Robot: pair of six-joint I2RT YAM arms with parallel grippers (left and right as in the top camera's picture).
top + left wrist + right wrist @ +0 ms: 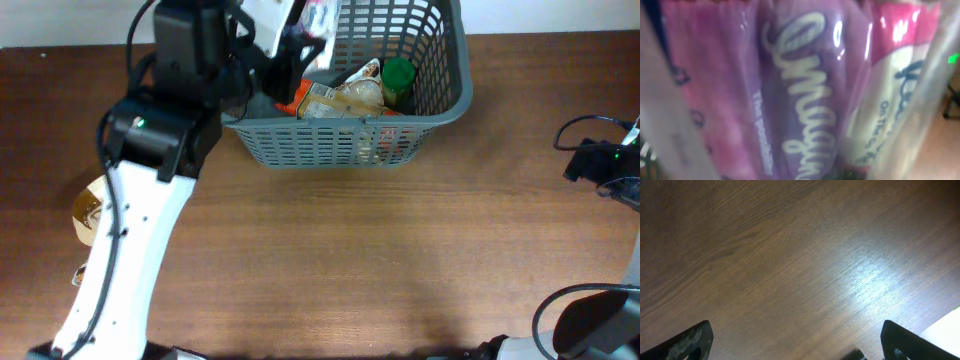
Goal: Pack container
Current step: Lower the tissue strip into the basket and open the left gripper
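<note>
The left gripper (297, 52) is clamped on a pink and purple packet (790, 90) with pale script lettering, which fills its wrist view. Just below these jaws, spreading to their right, sits the container (320, 145). It is a bluish grey basket with slotted lattice walls and a thick rim, at the far edge of the wooden table (350, 260). Inside, a green-lidded jar (398, 75) and a clear bag (345, 95) crowd the near wall, and slotted wall shows behind them. The right gripper (800, 347) stands spread wide with nothing between its fingers, over bare wood, well apart from the container.
</note>
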